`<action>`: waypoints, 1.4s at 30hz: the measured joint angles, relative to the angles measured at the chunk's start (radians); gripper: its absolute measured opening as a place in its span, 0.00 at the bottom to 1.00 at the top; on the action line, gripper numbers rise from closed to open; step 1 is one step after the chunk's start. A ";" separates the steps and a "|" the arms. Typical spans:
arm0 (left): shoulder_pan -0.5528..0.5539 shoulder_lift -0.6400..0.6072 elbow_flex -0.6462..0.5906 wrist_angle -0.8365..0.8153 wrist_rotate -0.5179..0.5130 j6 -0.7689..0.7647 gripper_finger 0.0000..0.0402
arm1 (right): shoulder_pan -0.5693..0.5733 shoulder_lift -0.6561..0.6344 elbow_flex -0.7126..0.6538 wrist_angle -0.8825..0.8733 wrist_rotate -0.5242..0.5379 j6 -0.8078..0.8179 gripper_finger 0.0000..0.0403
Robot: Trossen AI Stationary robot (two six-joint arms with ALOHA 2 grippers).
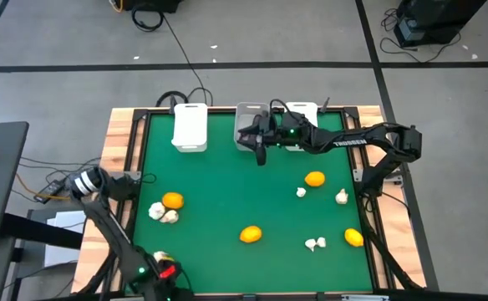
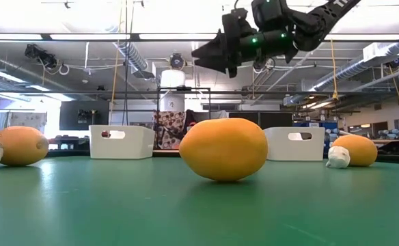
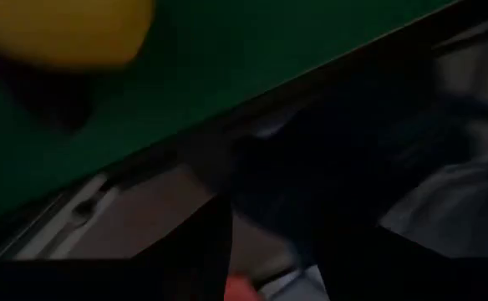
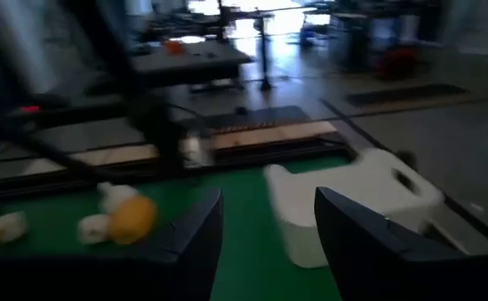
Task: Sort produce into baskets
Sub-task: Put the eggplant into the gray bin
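Note:
Three baskets stand along the table's far edge: a white one point(image 1: 190, 125), a greyish translucent one point(image 1: 249, 113) and a white one point(image 1: 304, 113). My right gripper point(image 1: 259, 149) hangs high over the middle basket's near side, open and empty; it also shows in the right wrist view point(image 4: 265, 242) and the low view point(image 2: 216, 51). Citrus fruits point(image 1: 172, 200) point(image 1: 251, 235) point(image 1: 314, 178) point(image 1: 354, 237) and garlic bulbs point(image 1: 156, 211) point(image 1: 301, 192) point(image 1: 342, 197) point(image 1: 315, 244) lie on the green mat. No eggplant shows. My left gripper point(image 1: 165, 272) is moving quickly at the table's near left corner, open.
The right arm point(image 1: 369, 138) reaches in from the table's right edge across the right white basket. The green mat point(image 1: 227, 184) is bare between the baskets and the produce. A wooden frame point(image 1: 119, 142) borders the table.

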 joint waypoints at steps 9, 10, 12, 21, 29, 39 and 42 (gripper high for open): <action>0.002 0.047 0.009 -0.058 0.126 -0.019 0.39 | 0.019 0.000 0.005 -0.027 -0.026 -0.012 0.50; 0.002 0.047 0.010 -0.088 0.122 -0.020 0.39 | 0.021 0.000 0.005 -0.026 -0.026 -0.012 0.50; 0.002 0.047 0.010 -0.152 0.120 -0.020 0.39 | 0.026 0.000 0.005 -0.023 -0.025 -0.012 0.50; 0.005 0.047 0.009 -0.318 0.051 -0.016 0.39 | 0.040 0.000 0.005 -0.030 -0.024 -0.012 0.50; 0.012 0.064 0.008 -0.316 0.049 -0.012 0.39 | 0.039 0.000 0.005 -0.044 -0.024 -0.013 0.50; 0.012 0.105 0.009 -0.305 0.052 0.003 0.33 | 0.040 0.000 0.005 -0.053 -0.031 -0.029 0.50; 0.012 0.105 0.009 -0.298 0.053 0.003 0.26 | 0.040 0.000 0.005 -0.053 -0.031 -0.035 0.50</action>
